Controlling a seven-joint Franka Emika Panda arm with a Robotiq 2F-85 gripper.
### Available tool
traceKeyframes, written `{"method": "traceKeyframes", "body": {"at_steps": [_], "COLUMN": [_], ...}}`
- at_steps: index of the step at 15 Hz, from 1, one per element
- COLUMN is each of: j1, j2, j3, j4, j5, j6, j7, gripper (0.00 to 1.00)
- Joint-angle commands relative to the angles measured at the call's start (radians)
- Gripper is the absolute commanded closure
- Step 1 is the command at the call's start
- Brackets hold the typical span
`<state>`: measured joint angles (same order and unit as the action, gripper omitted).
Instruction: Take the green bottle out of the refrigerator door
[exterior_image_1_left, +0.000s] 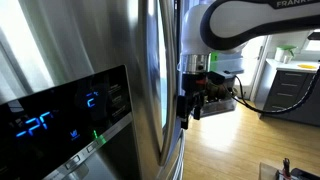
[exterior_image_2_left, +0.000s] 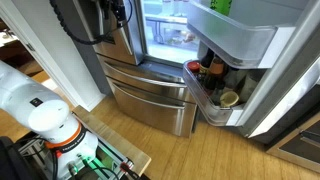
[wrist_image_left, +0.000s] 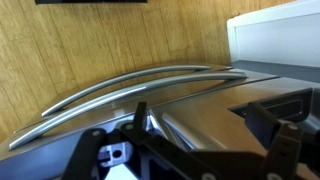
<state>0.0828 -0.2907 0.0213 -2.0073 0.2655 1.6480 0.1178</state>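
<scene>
We see an open refrigerator from above in an exterior view. The green bottle stands in the top bin of the refrigerator door, only partly in frame at the upper edge. Dark bottles sit in a lower bin.

We judge the green bottle to be light, smooth plastic that may flex or slip under a hard squeeze. It is best taken around its body where it clears the bin wall, then lifted straight up.

In the wrist view the fingers are spread wide with nothing between them. They look down on two curved steel drawer handles and the wooden floor. The bottle does not show in that view — it is well apart from the fingers, off to the side on the swung-out door.
</scene>
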Motion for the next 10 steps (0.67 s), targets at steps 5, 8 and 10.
{"method": "traceKeyframes", "body": {"at_steps": [5, 8, 10], "j1": [-0.014, -0.038, -0.058], "j2": [0.001, -0.010, -0.029], "j3": [0.012, 0.024, 0.030], "j4": [0.003, -0.006, -0.019], "j5": [0.003, -0.111, -0.236], "j6": [-0.003, -0.021, -0.057], "j7": [-0.003, 0.028, 0.046], "gripper": [0.00, 0.00, 0.00]}}
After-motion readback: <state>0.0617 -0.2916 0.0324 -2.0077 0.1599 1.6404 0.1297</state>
